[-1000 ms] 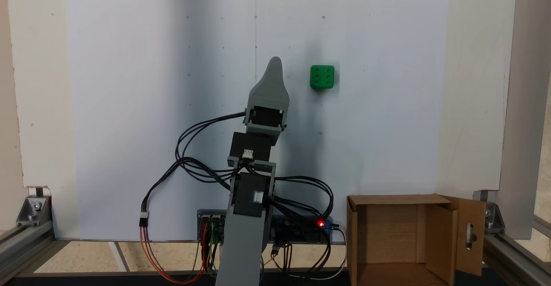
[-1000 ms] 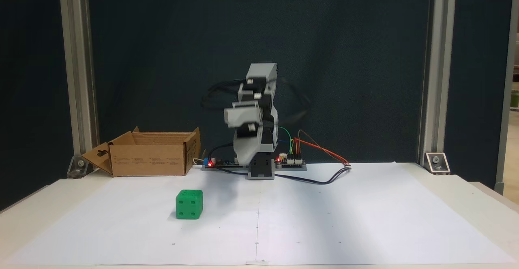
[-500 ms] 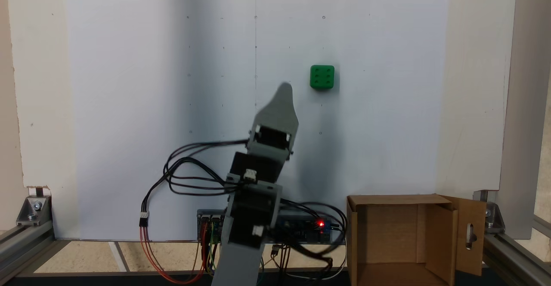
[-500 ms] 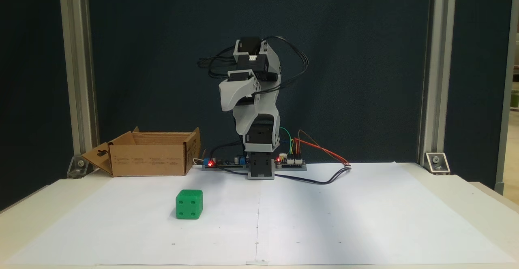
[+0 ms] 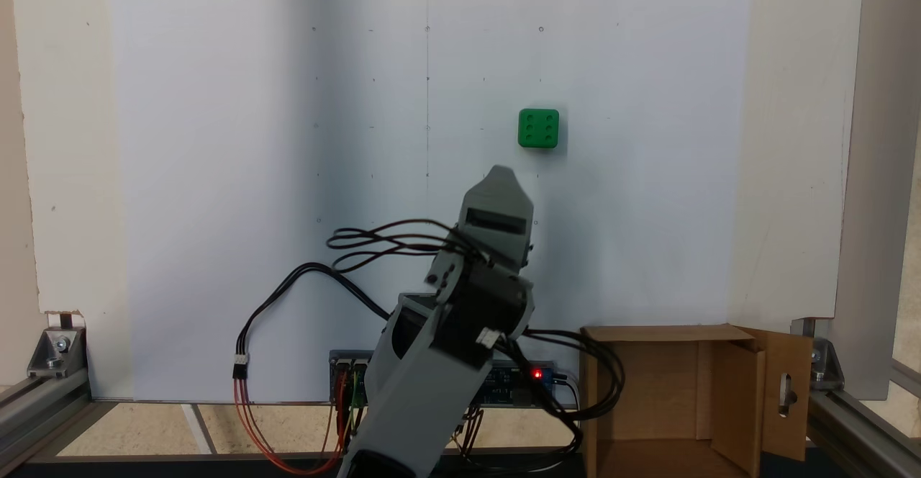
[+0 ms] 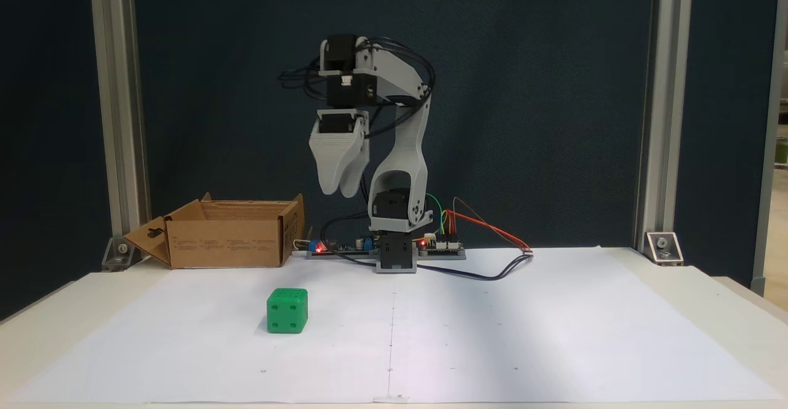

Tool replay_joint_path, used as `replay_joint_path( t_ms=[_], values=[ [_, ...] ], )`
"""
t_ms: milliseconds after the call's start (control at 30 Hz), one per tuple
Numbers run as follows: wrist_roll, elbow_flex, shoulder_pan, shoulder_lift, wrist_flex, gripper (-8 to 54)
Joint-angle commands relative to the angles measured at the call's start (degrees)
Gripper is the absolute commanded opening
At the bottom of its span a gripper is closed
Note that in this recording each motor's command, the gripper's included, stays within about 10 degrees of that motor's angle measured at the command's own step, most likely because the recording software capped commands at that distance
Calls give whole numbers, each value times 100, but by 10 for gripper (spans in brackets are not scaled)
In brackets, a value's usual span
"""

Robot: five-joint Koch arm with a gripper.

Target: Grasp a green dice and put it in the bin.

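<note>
The green dice (image 5: 538, 129) (image 6: 287, 311) rests on the white paper with six pips facing up. The bin (image 5: 662, 334) (image 6: 228, 244), an open brown cardboard box, stands beside the arm's base, its slotted flap folded outward. My gripper (image 5: 501, 173) (image 6: 340, 193) hangs high above the table and points down, its two tips close together with nothing between them. In both fixed views it is well short of the dice, nearer the base, and touches neither dice nor bin.
A white paper sheet (image 5: 288, 140) covers the table. The arm's base (image 6: 394, 255), its circuit boards and loose cables (image 6: 492, 270) sit at the table's edge beside the bin. Aluminium frame posts (image 6: 114, 119) stand at the corners.
The arm has swung toward the dice's side, and the gripper has tipped from level to pointing down. Dice and bin have not moved.
</note>
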Motion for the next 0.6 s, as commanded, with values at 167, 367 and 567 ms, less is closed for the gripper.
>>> replay_joint_path(
  t_ms=[167, 367, 567],
  values=[
    [-1099, -1178, 97, -738, 193, 458],
    [-1081, -1608, 35, -1459, 26, 458],
    [-1090, -1670, -158, -1934, -325, 458]
  ],
)
